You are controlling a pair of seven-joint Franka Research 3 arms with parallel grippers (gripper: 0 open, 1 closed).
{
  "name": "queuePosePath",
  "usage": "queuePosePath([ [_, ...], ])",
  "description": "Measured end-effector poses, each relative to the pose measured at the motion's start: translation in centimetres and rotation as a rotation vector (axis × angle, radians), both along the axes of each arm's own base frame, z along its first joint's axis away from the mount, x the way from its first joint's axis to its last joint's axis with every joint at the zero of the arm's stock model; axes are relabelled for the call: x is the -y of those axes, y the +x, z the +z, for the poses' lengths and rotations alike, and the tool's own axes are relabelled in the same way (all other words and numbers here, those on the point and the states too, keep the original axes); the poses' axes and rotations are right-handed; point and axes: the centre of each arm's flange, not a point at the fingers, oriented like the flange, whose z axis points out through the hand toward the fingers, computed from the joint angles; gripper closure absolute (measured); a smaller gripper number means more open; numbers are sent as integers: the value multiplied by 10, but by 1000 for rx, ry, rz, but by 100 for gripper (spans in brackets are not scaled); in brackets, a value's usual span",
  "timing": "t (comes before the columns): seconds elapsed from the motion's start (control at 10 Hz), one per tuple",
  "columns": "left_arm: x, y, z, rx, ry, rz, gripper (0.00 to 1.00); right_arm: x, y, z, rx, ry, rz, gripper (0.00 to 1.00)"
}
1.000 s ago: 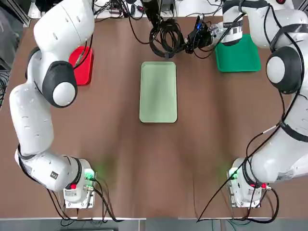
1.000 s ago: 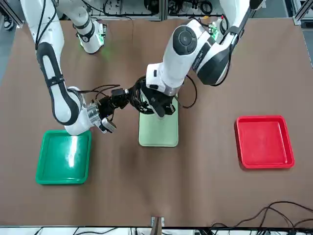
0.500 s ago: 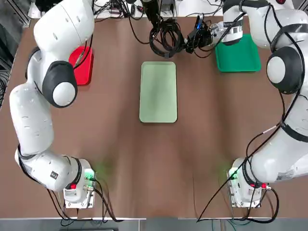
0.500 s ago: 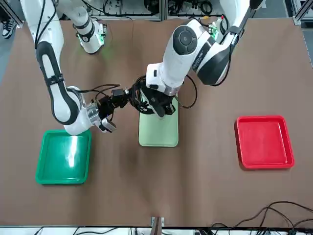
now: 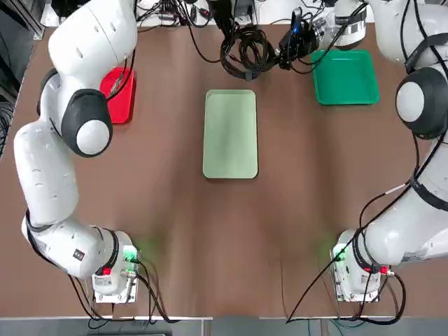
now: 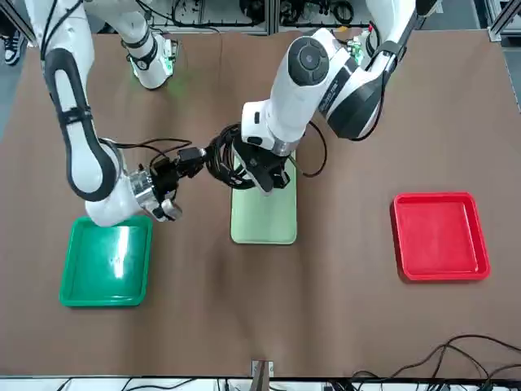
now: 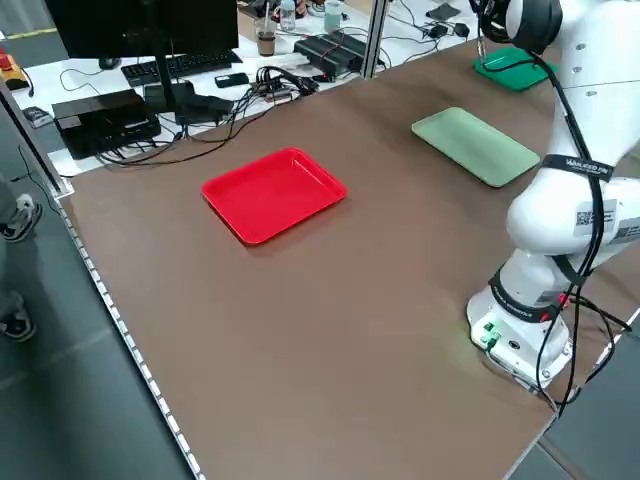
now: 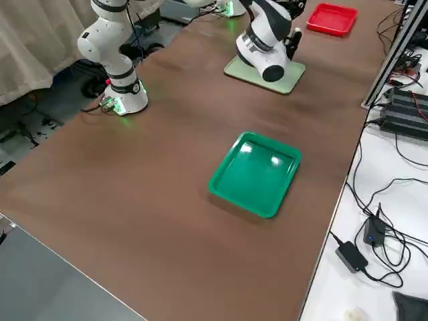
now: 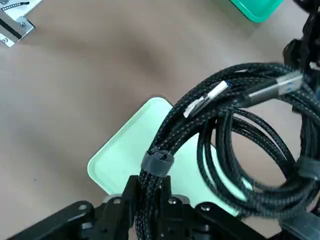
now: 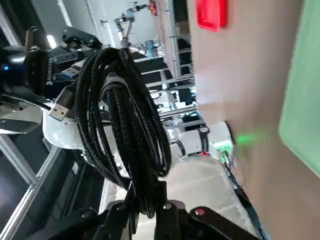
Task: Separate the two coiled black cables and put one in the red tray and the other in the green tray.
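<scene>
Both the red tray (image 6: 440,237) and green tray (image 6: 107,262) are empty.

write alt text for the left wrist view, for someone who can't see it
The left pincer is closed on a bundle of coiled black cable, its loops bound with dark straps. Below it lies a pale green tray on a brown table, with a corner of a deeper green tray farther off.

Coiled black cables (image 10: 134,125) hang between the red tray (image 6: 440,236) and green tray (image 6: 104,269).
</scene>
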Motion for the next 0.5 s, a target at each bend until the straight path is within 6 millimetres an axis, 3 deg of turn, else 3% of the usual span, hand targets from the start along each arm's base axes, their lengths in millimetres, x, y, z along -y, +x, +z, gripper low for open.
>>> queuePosePath([
  [0.5,-33,17,-1,-33,54,20,78,71,9,-10,14,-124,10,83],
])
